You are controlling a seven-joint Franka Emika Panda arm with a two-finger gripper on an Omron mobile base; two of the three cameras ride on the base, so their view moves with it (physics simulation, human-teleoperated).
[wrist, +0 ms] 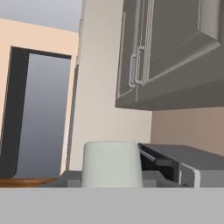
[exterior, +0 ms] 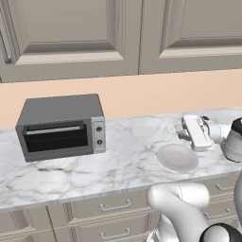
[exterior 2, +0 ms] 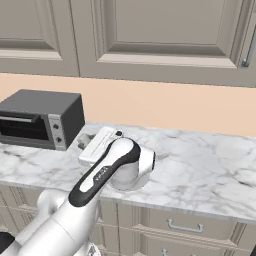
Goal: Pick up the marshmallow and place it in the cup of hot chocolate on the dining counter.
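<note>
The robot's fingers are closing tightly on the small white stubby marshmallow, which is sitting between them in the hand view, lifted clear of the flat round light-grey plate on the white grey-veined marble table. The grip is looking narrow on a soft, rounded piece, so a quick swing of the white arm could be squeezing it loose or letting it slip out on the way to the cup. A dark grey toaster oven is standing further along the table, grey panelled cabinets are hanging above, and a peach wall is running behind.
</note>
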